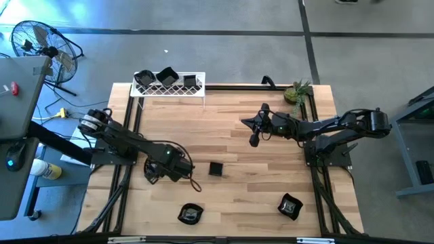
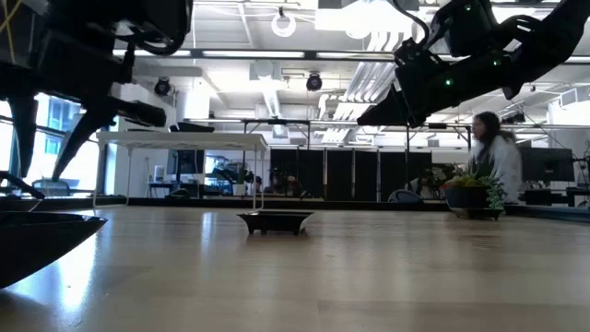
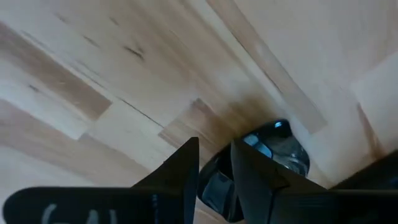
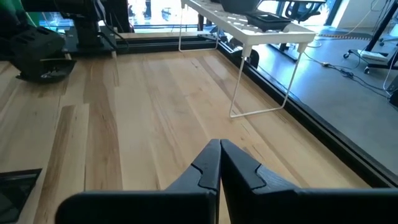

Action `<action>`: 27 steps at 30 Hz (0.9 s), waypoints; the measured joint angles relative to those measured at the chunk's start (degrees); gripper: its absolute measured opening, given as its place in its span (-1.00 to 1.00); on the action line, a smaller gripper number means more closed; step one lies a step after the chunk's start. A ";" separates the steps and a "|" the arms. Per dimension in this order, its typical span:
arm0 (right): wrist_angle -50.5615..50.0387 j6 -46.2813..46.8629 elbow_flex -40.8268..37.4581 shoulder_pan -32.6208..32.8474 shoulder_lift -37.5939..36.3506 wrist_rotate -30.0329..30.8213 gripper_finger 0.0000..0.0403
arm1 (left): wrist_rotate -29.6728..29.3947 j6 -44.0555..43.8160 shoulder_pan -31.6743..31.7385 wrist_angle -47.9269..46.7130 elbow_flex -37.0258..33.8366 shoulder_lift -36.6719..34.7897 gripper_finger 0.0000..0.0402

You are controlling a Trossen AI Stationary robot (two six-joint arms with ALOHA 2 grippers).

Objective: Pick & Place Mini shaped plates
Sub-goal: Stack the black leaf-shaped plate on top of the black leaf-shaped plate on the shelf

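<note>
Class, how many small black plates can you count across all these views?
7 plates: three on the white rack, three loose on the table, one beneath the left gripper; others may be hidden.

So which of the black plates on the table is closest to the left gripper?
The one right under the left gripper, the glossy plate visible between its fingers. The square plate and the two plates near the front edge lie farther off.

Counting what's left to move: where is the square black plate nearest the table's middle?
In the high view the square plate lies flat near the table's centre, just right of the left gripper, well short of the white rack.
</note>
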 joint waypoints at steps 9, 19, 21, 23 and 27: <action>-0.32 -0.47 0.00 0.00 -0.01 0.00 -0.97 | 1.45 9.77 -0.14 -3.39 0.00 3.30 -0.54; -0.56 -0.58 0.00 0.00 -0.01 0.00 -0.97 | 0.87 15.04 -0.12 -2.76 -0.86 4.32 -0.54; -0.60 -0.58 0.00 0.00 -0.01 0.00 -0.97 | 0.69 15.04 -0.12 -2.12 -2.24 4.36 -0.54; -0.66 -0.58 0.00 0.00 -0.01 0.00 -0.98 | -0.33 15.05 -0.12 -1.50 -3.07 4.36 -0.54; -0.69 -0.58 0.00 0.00 -0.01 0.00 -0.99 | -2.67 15.00 -0.12 0.00 -3.43 4.36 -0.54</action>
